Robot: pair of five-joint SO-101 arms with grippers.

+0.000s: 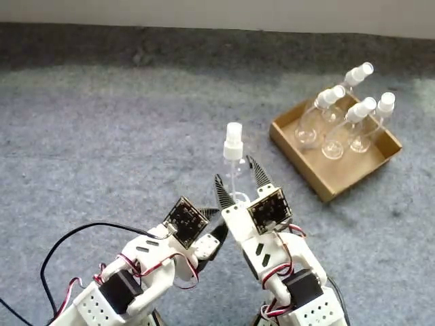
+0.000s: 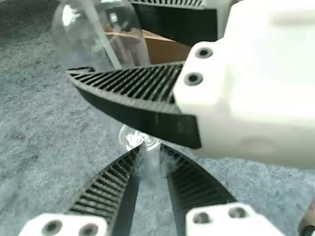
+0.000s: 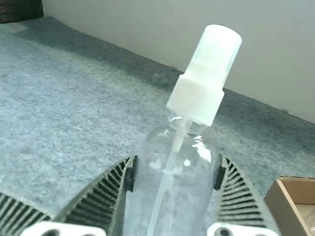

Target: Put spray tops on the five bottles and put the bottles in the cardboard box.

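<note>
1. Firstly, the high view gives me the whole layout. The cardboard box [image 1: 299, 163] lies on the grey carpet [image 1: 102, 136], to the right of the arms. Four bottles [image 1: 332, 145] with white tops are inside it, close together.
2. In the same view the fifth bottle [image 1: 234, 182] stands upright just in front of both arms, apart from the box, and the spray top [image 1: 233, 141] sits on its neck.
3. The right wrist view adds what the high view cannot tell me, namely the contact. The right gripper [image 3: 175, 167] has one jaw on each side of the clear body, and both ribbed pads touch the glass. So it is clamped on the bottle, below the shoulder. A thin tube [image 3: 170, 169] runs down from the spray top inside the glass.
4. The left wrist view looks from lower down and shows the bottom part, which the other two views hide. The left gripper [image 2: 150, 147] has its jaws nearly together. Between the tips there is a small piece of clear glass, which seems to be the lower end of the bottle, so I read it as pinched there.
5. In this view one black finger [image 2: 138, 96] of the right gripper crosses just above the left jaws, and the round body of the bottle rises behind it.
6. Both wrist views also show a brown part of the box behind the bottle, not touching it.
</note>
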